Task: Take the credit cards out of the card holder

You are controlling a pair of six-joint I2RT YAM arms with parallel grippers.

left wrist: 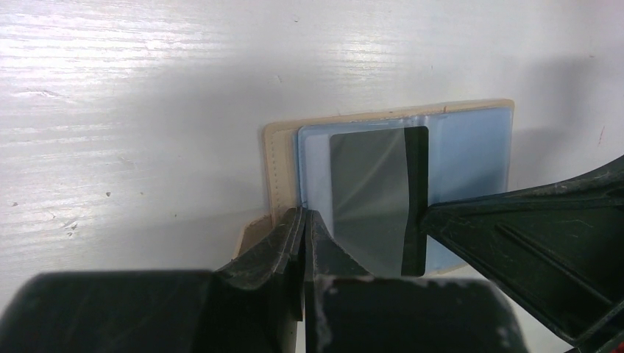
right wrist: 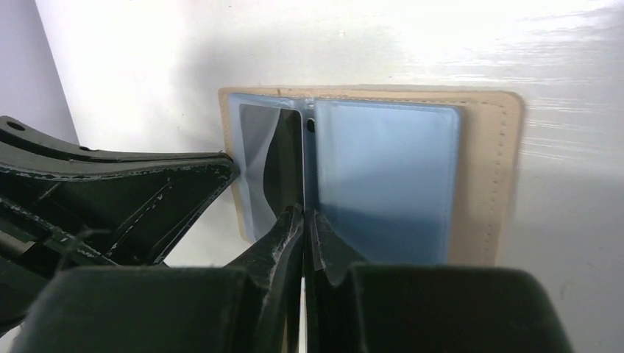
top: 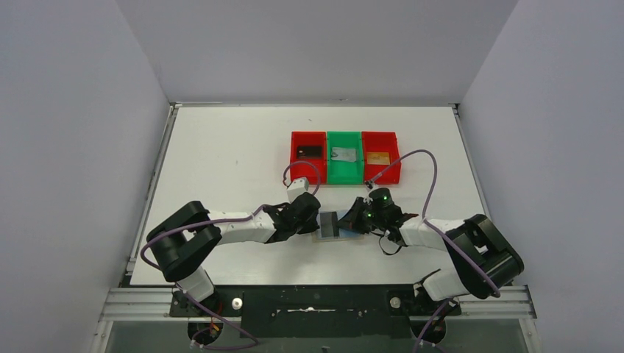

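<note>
The tan card holder [top: 331,236] lies open on the table between my two grippers, its pale blue lining up [left wrist: 471,143] [right wrist: 486,169]. A dark card [left wrist: 371,191] sits in a clear sleeve, its black right edge sticking out of the sleeve. My left gripper [top: 315,219] [left wrist: 304,219] is shut on the holder's left sleeve edge. My right gripper [top: 352,220] [right wrist: 304,217] is shut on the dark card's edge [right wrist: 288,158]. Three more cards lie in the bins: black [top: 309,151], silver-grey [top: 343,154], gold-orange [top: 378,157].
Three bins stand in a row behind the holder: red [top: 294,163], green [top: 344,176], red [top: 396,165]. The arms' cables loop just in front of the bins. White walls close the table on the left, back and right.
</note>
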